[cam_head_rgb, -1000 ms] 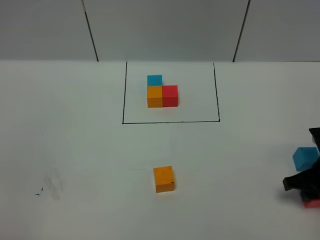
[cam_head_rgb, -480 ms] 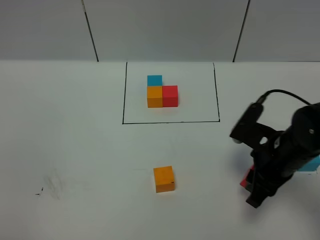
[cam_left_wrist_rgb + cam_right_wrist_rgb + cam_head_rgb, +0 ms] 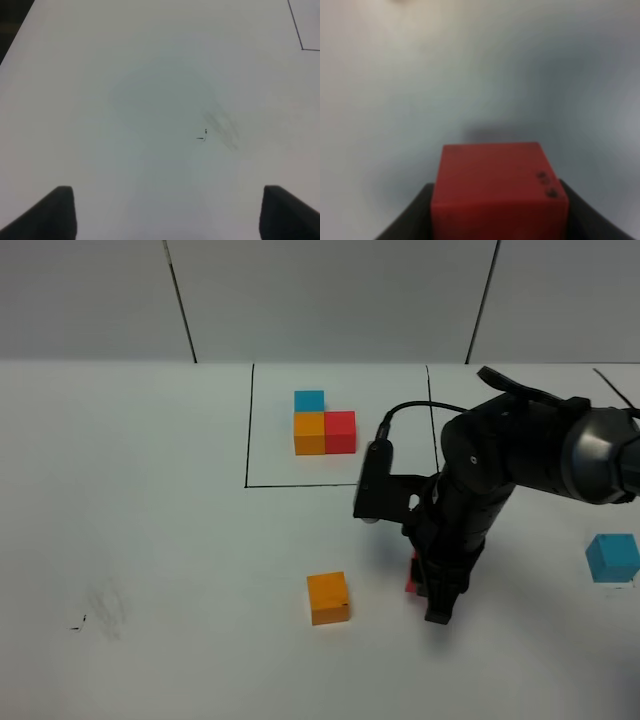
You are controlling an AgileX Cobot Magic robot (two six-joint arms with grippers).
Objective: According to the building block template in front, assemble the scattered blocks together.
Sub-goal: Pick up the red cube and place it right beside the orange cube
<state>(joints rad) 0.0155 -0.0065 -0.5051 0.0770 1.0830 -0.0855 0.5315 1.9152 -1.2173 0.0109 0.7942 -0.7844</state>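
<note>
Black fingertips of our left gripper (image 3: 169, 212) sit spread wide over the table (image 3: 150, 75), holding nothing. Our orange block (image 3: 328, 598) lies at 6 o'clock from the template (image 3: 324, 424). Within the last second our right gripper (image 3: 432, 592), clamped on the red block (image 3: 497, 190), has swung in to the orange block's 3 o'clock, the spot we judge the template wants. The blue block (image 3: 612, 557) waits farther toward 3 o'clock.

High camera overlooks table (image 3: 150, 540); wrist cameras face it closely, right sharing red block (image 3: 490, 185).
</note>
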